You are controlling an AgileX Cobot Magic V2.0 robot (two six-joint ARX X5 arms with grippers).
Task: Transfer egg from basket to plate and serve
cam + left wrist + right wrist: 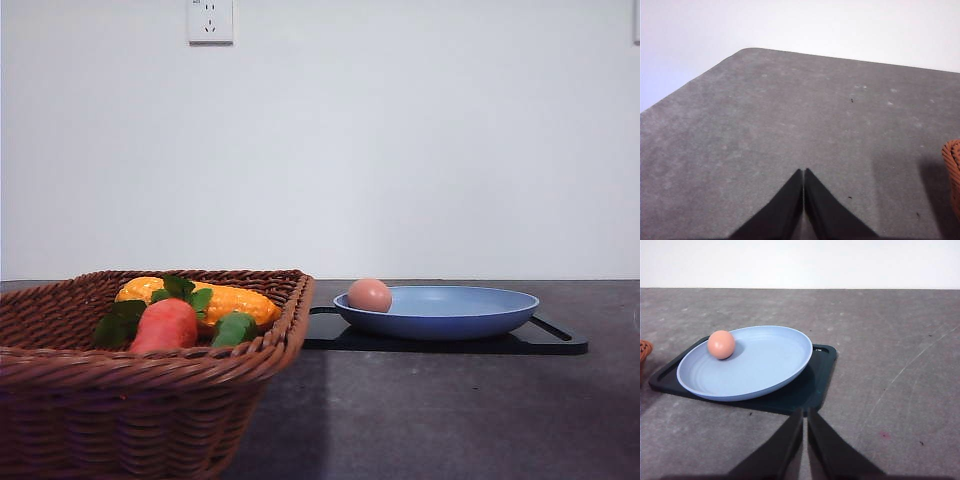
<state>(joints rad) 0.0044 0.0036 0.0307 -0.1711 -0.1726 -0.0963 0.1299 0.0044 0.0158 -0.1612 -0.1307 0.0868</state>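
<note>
Nearest, the basket, with a carrot and corn inside, no egg among them. Beyond the basket, on a black tray on the counter, the plate, with the egg resting inside by the rim nearest the basket. Left fingers pressed together over bare counter, holding nothing; right fingers likewise closed, empty, just short of the tray. Likely risk in serving: tilting or jolting the plate, sending the round egg rolling over that low rim.
</note>
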